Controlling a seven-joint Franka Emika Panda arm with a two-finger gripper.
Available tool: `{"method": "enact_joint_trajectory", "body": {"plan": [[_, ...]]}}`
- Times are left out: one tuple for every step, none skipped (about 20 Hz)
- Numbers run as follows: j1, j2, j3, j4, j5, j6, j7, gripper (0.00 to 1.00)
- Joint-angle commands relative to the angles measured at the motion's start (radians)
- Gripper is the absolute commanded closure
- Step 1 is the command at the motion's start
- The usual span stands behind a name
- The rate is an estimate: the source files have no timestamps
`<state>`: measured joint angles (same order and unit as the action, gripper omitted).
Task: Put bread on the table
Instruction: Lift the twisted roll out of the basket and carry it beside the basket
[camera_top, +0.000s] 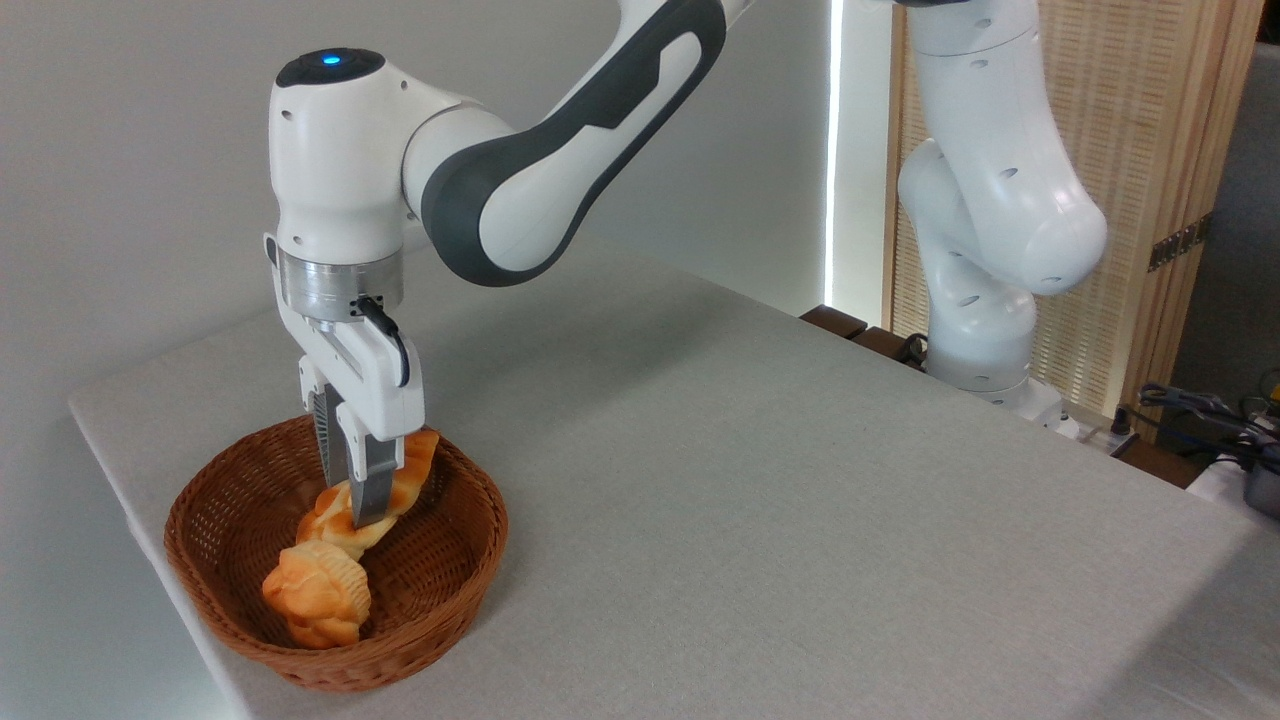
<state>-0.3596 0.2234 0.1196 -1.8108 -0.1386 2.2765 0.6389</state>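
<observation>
- The tool points straight down into the wicker basket, its two grey fingers set either side of the middle of the braided bread.
- The gap between the fingers looks narrow, about the loaf's width; they appear to pinch the bread, though from here I cannot be sure the grip is firm.
- The bread lies slanted inside the basket, its upper tip near the far right rim, its lower end running down-left toward the basket's middle; the near finger hides part of it.
- A short, ridged orange bun sits in the front of the basket, touching or just beside the loaf's lower end.
- The basket holds just these two pieces and stands near the left front corner of the table, which is covered in light grey cloth.
- The white arm reaches over from its base at the far right edge of the table.
- Cables and dark gear lie beyond the right edge, well apart from the basket.
</observation>
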Motion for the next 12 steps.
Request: {"method": "enact_joint_trajectory", "body": {"plan": [[0.002, -0.061, 0.006, 0.008, 0.001, -0.063, 0.001, 0.52], [0.002, -0.084, 0.006, 0.008, -0.001, -0.089, -0.001, 0.51], [0.002, -0.11, 0.006, 0.007, -0.003, -0.121, -0.001, 0.51], [0.002, -0.133, 0.006, 0.007, -0.004, -0.155, -0.001, 0.49], [0.002, -0.154, 0.008, 0.007, -0.004, -0.191, 0.001, 0.49], [0.002, -0.173, 0.009, 0.007, -0.004, -0.23, 0.002, 0.48], [0.002, -0.191, 0.009, 0.007, -0.004, -0.267, 0.002, 0.48], [0.002, -0.205, 0.009, 0.005, -0.004, -0.3, 0.001, 0.48], [0.002, -0.22, 0.009, 0.005, -0.004, -0.334, 0.001, 0.48], [0.001, -0.234, 0.009, 0.004, -0.004, -0.372, 0.001, 0.48], [0.001, -0.248, 0.008, 0.002, -0.004, -0.424, 0.001, 0.47], [-0.001, -0.257, 0.008, 0.001, -0.004, -0.472, -0.001, 0.45]]}}
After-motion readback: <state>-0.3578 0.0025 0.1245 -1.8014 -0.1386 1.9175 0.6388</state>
